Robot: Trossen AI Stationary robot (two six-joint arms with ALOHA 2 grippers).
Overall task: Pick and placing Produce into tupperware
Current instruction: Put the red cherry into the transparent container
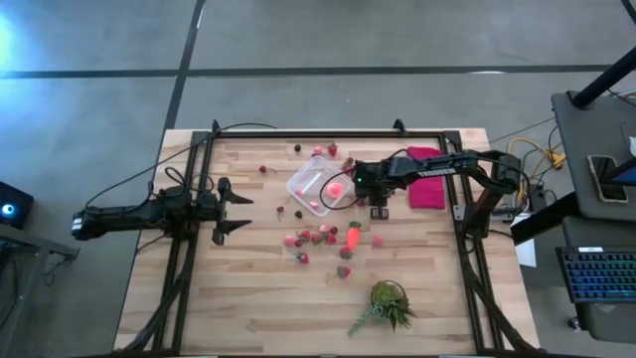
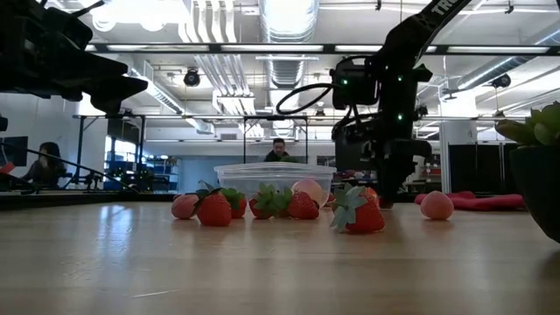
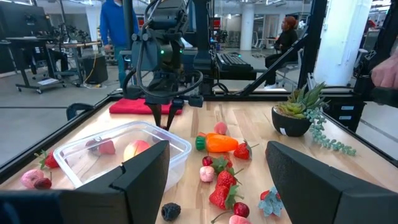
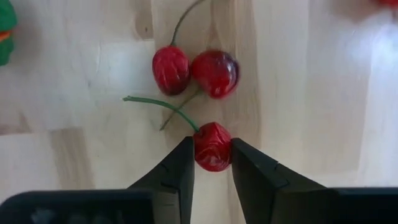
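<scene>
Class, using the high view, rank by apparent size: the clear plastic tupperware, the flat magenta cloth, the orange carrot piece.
1-2. clear plastic tupperware and flat magenta cloth: look alike, unranked.
3. orange carrot piece: smallest.

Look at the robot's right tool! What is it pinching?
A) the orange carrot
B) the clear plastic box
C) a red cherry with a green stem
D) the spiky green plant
C: in the right wrist view the right tool has its two dark fingers pressed on either side of a red cherry with a green stem, lying on the wooden table near two other cherries.
</scene>
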